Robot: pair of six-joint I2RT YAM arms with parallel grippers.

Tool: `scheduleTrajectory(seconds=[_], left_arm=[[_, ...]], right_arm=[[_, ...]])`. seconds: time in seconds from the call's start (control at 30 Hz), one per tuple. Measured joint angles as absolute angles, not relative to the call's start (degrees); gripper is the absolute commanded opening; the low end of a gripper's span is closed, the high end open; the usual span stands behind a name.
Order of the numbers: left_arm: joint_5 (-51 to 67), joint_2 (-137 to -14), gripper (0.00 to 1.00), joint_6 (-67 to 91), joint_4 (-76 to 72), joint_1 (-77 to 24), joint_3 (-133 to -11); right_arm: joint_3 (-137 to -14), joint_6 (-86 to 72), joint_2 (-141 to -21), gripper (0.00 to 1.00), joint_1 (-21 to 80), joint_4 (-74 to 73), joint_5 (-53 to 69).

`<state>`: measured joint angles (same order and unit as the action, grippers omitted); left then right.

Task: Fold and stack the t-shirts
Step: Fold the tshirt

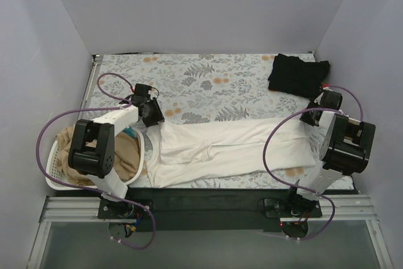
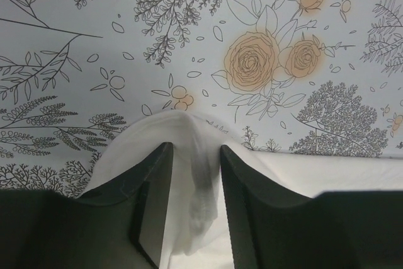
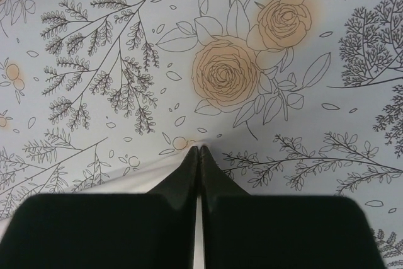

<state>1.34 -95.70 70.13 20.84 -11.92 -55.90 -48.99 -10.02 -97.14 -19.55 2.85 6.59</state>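
White t-shirt (image 1: 214,149) is stretched left to right across the near half of the table (image 1: 208,83), its near edge close to the table's near edge. The far half of the floral cover is open up to the back wall (image 1: 189,4).

Black t-shirt (image 1: 298,75) sits in the far right corner. Tan t-shirt (image 1: 129,152) is heaped in the laundry basket (image 1: 50,171) at the near left.

Left gripper (image 2: 195,155): fingers partly apart, closing around a bunched fold of the white t-shirt.

Right gripper (image 3: 198,152): fingers pressed together, pinching the shirt's thin edge at its right end.
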Motion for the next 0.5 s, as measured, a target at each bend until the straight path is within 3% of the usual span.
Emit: scheduleTrajectory(seconds=[0.13, 0.3, 0.5], left_arm=[[2.0, -95.7, 0.27, 70.4, 20.5, -11.8, -55.9], [2.1, -96.3, 0.0, 70.8, 20.5, -11.8, -55.9], [2.5, -96.4, 0.0, 70.4, 20.4, -11.8, -56.3]], right_arm=[[-49.0, -10.4, -97.1, 0.01, -20.2, 2.7, 6.7], [-49.0, -10.7, -97.1, 0.01, -20.6, 2.7, 7.0], [-49.0, -12.3, -97.1, 0.01, -22.6, 2.1, 8.1]])
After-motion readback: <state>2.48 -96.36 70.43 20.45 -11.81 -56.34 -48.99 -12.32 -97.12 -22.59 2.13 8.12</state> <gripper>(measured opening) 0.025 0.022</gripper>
